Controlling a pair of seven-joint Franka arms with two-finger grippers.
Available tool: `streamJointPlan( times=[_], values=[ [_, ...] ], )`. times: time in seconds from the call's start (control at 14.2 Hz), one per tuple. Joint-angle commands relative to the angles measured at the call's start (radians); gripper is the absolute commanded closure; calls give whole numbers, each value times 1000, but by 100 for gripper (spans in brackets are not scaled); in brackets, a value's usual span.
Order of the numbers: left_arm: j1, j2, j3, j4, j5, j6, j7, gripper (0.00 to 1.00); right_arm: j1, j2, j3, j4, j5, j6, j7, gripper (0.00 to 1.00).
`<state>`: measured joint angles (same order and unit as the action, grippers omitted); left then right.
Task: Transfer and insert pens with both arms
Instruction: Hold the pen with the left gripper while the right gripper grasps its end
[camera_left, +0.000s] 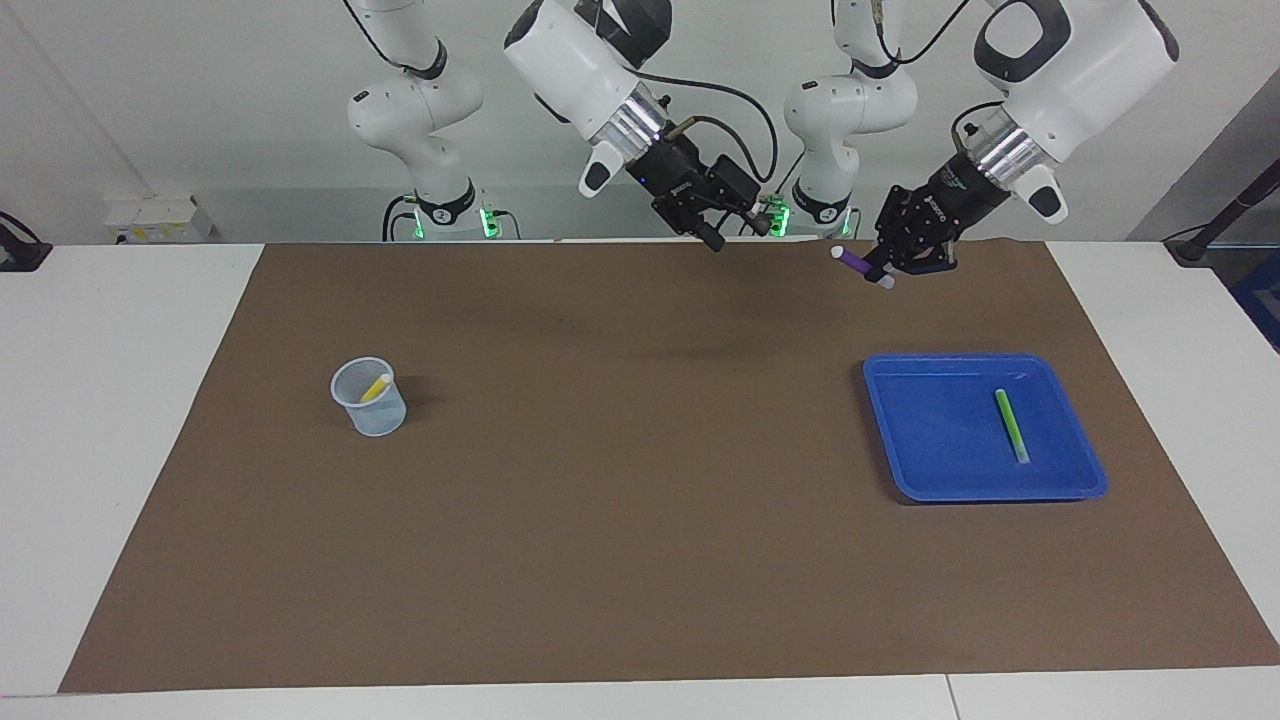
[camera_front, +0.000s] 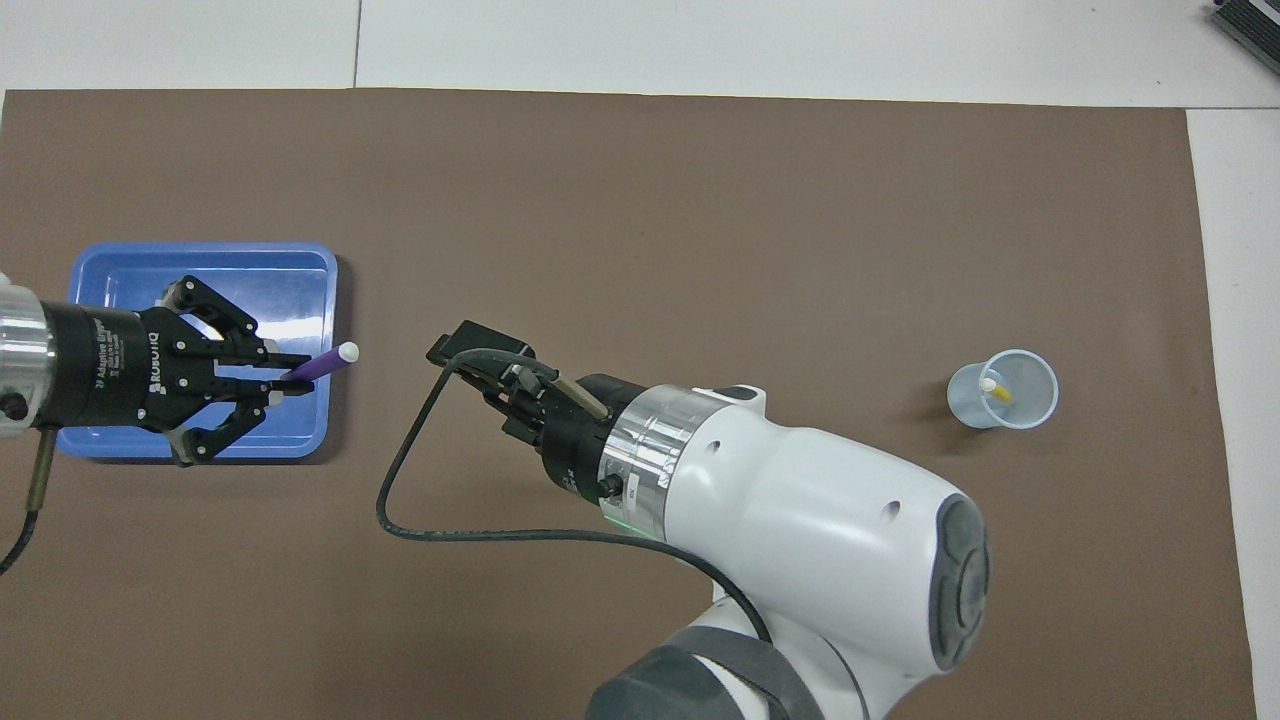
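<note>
My left gripper (camera_left: 879, 272) is up in the air, shut on the purple pen (camera_left: 855, 262) near one of its ends. From overhead the left gripper (camera_front: 290, 375) hangs over the blue tray's (camera_front: 270, 280) edge toward the table's middle. The purple pen (camera_front: 325, 363) points its white tip at the right arm. My right gripper (camera_left: 740, 232) is raised over the mat's middle, open and holding nothing, a short gap from that tip. The green pen (camera_left: 1011, 424) lies in the blue tray (camera_left: 930, 440). The yellow pen (camera_left: 376, 387) stands in a translucent cup (camera_left: 372, 412).
The cup (camera_front: 1030, 395) stands toward the right arm's end of the brown mat (camera_left: 620, 520). The white bases of my two arms, with green lights (camera_left: 450, 215), stand at the robots' edge of the table. White tabletop borders the mat on all sides but the robots'.
</note>
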<state>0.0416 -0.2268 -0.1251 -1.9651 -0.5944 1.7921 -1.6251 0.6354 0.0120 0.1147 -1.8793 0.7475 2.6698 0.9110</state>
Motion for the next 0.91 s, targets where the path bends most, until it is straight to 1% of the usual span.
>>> streamJointPlan(
  times=[0.0, 0.07, 0.21, 0.28, 0.42, 0.56, 0.7, 0.84],
  values=[
    [-60, -45, 13, -49, -15, 9, -21, 100, 0, 66, 16, 107, 7, 9, 61, 0],
    [-69, -46, 13, -49, -15, 7, -19, 100, 24, 80, 14, 127, 6, 10, 77, 0],
    [-94, -49, 13, -51, -15, 3, -16, 100, 36, 111, 16, 137, 1, 41, 77, 0],
    [-103, -49, 13, -51, -13, 4, -19, 100, 38, 129, 16, 141, -13, 65, 78, 0],
    [-109, -55, 10, -58, -13, 7, -21, 100, 72, 154, 16, 147, -43, 71, 75, 0],
    [-109, -55, 10, -58, -13, 7, -21, 100, 75, 160, 16, 140, -50, 70, 68, 6],
    [-109, -55, 10, -58, -13, 6, -21, 100, 73, 160, 16, 138, -51, 65, 66, 16],
    [-108, -55, 10, -58, -13, 4, -21, 100, 69, 160, 16, 134, -60, 53, 45, 16]
  ],
)
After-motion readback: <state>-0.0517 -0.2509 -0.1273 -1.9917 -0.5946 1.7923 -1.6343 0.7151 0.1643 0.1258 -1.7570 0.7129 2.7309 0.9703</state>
